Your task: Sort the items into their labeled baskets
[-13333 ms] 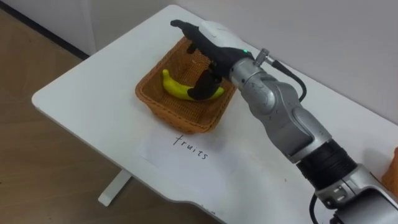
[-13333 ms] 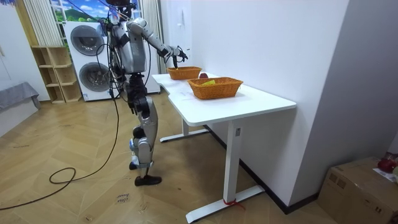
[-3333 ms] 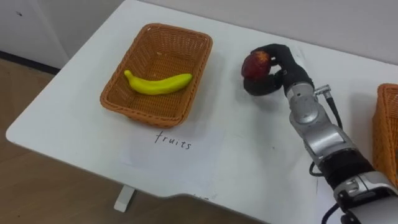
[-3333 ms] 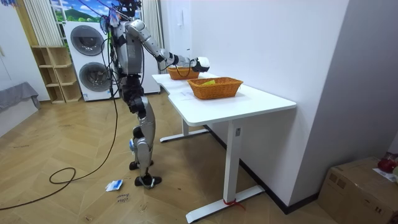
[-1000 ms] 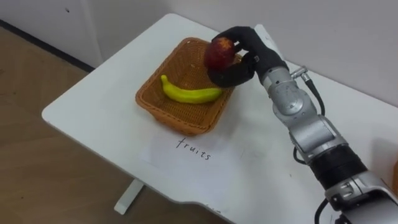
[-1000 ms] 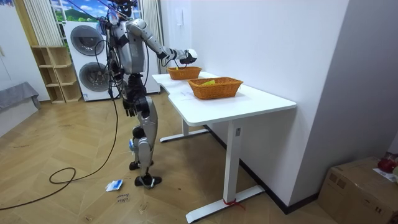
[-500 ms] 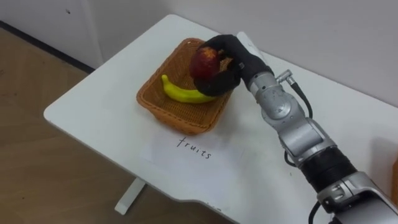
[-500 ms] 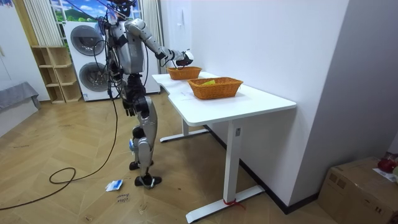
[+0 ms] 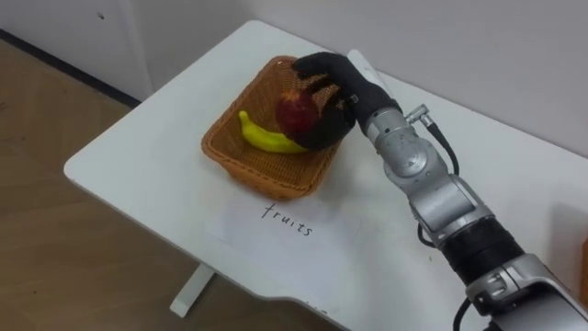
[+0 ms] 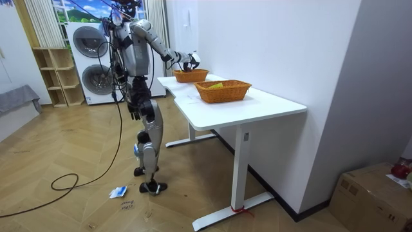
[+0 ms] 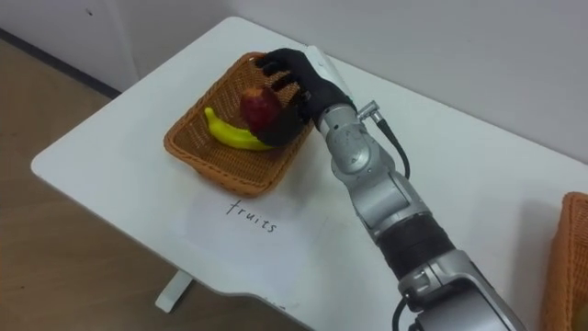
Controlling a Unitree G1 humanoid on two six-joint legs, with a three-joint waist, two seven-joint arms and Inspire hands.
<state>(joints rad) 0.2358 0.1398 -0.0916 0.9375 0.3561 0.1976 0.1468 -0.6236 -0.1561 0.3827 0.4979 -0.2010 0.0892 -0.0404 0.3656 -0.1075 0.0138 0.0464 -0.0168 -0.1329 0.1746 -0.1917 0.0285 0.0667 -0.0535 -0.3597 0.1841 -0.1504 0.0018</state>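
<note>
In the wicker basket point(image 9: 241, 171) at the desk's point(image 9: 138, 152) left end, the apple point(image 9: 295, 112) sits low over the banana point(image 9: 260, 138); whether it touches the banana I cannot tell. The right hand point(image 9: 349, 90) clasps it, dark fingers curled round the fruit from above and behind, with the forearm reaching in over the basket's far right corner. The step in hand looks like the release. It would go best if the apple came down beside the banana rather than on its curved back, where it might roll. The fingers should then spread slowly, so nothing is flicked against the wall. After that the hand should rise straight up before pulling back, since the basket seems light and a finger catching its rim could drag it across the smooth top. A paper label point(image 9: 285, 221) with handwriting lies just in front of this basket. A second basket point(image 11: 568, 276) stands well apart to the right. In the room view the robot stands upright at the desk's far end, near two stacked washing machines point(image 10: 90, 61).
</note>
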